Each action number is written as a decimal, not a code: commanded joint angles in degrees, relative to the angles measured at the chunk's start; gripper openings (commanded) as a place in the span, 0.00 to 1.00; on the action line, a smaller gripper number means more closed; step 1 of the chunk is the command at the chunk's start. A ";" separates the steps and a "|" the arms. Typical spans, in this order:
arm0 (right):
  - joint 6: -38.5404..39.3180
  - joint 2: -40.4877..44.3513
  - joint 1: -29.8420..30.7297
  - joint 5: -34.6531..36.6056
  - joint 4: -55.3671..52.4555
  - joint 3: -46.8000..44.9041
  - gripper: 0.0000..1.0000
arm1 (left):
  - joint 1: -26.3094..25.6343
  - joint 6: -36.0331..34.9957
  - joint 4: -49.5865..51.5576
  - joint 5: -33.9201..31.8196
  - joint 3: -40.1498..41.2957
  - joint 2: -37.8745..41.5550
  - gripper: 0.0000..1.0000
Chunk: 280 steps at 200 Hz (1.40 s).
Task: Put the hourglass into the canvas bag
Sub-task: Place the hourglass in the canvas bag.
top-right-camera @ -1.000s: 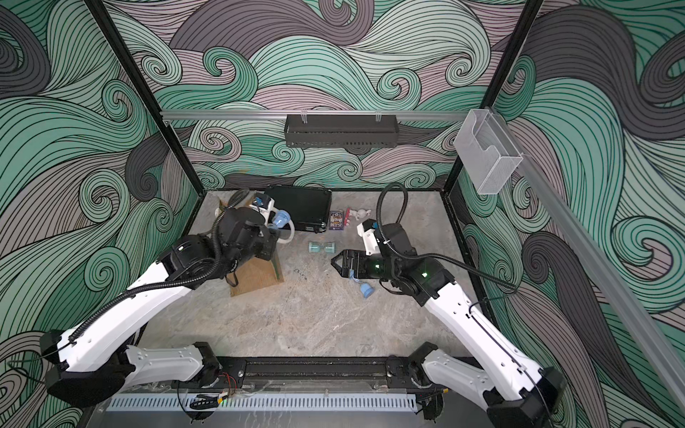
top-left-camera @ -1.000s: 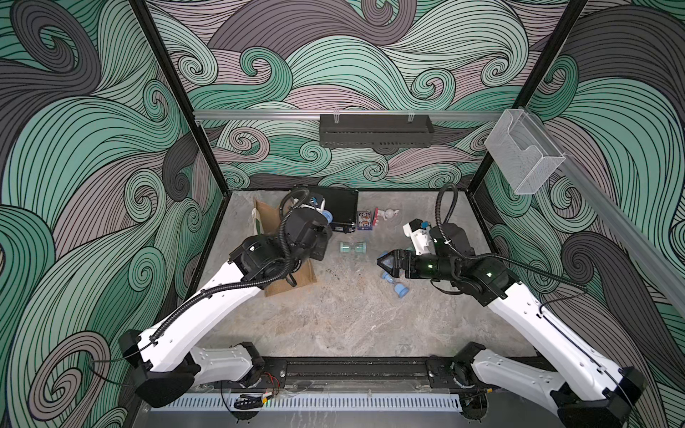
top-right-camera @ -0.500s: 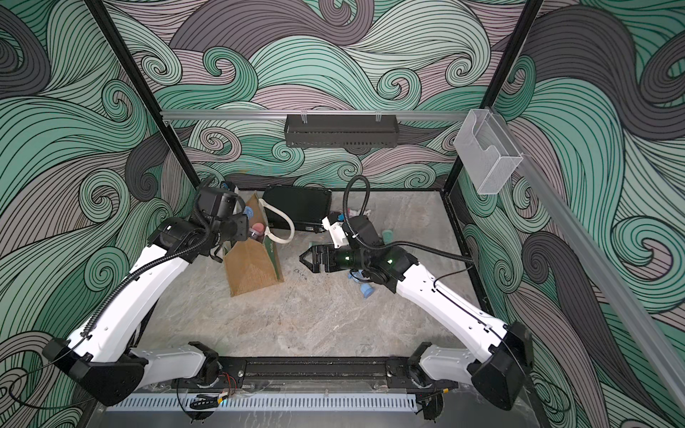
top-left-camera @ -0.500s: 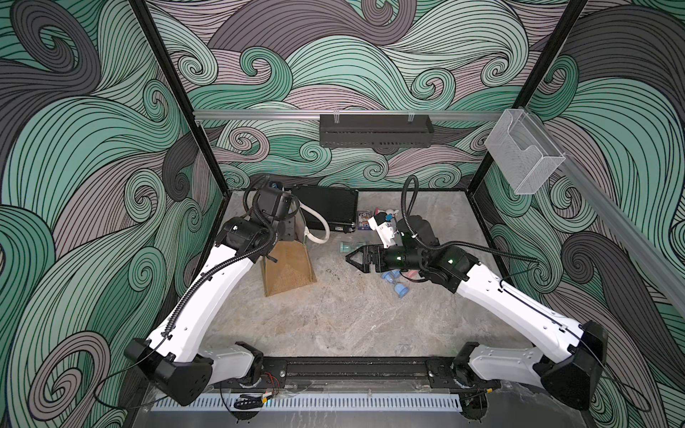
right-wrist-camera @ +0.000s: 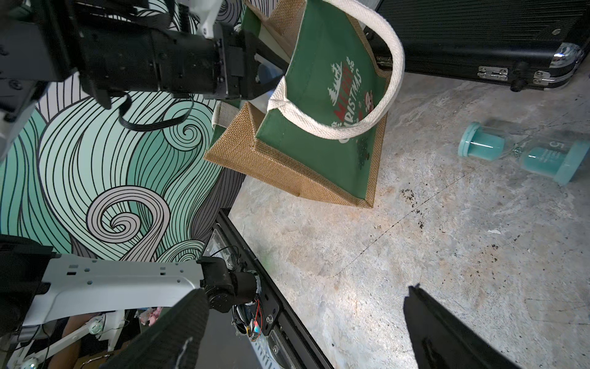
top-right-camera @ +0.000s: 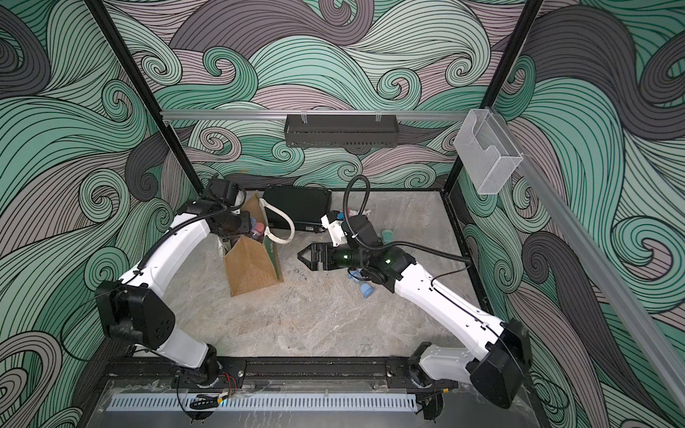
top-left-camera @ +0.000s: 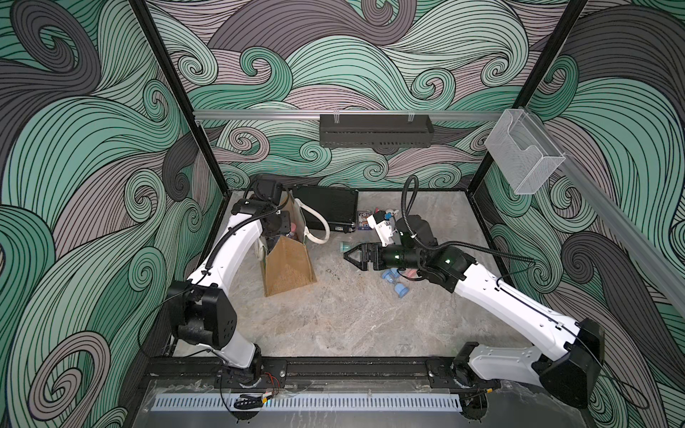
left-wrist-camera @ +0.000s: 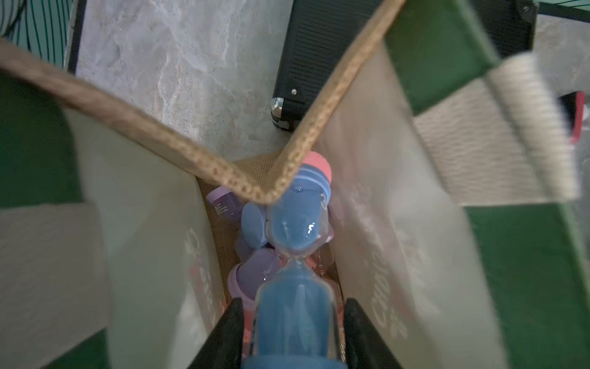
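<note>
Being held by the partly closed left pincer (left-wrist-camera: 292, 319), the blue hourglass (left-wrist-camera: 297, 223) could be snagged on the folded bag (left-wrist-camera: 191, 153) rim just ahead, or cracked against other hourglasses (left-wrist-camera: 253, 271) beneath.

Right gripper (right-wrist-camera: 305, 289): jaws spread wide, nothing between them, over bare table.
Table (right-wrist-camera: 351, 255): grey, marbled, with dark specks ahead of the jaws.
Canvas bag (right-wrist-camera: 319, 96): standing well ahead of the jaws; green panel lettered "Merry Christmas", cream handle drooping.
Left gripper (right-wrist-camera: 255, 75): reaching into the bag's mouth.
Teal hourglass (right-wrist-camera: 523, 153): lying on its side ahead of the jaws, apart from the bag.
Black case (right-wrist-camera: 479, 38): beyond the bag.
</note>
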State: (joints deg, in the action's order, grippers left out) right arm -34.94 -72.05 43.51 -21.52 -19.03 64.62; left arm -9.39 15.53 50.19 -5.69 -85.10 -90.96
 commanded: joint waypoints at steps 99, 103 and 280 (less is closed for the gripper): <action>0.64 -2.66 -0.15 -0.51 0.74 0.70 1.00 | 3.17 0.83 -0.12 4.53 -0.23 0.41 0.42; 0.66 -2.67 -0.24 -0.46 0.51 0.83 1.00 | 3.16 0.75 -0.05 4.55 -0.43 0.79 0.43; 3.49 10.86 -7.66 8.44 -25.57 -3.20 1.00 | -15.77 12.09 -11.23 7.35 6.82 21.87 0.67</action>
State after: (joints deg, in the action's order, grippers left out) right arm -31.75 -63.70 37.15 -16.40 -38.06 63.83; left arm -19.44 23.53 43.16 3.22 -81.84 -70.70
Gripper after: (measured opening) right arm 0.995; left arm 0.662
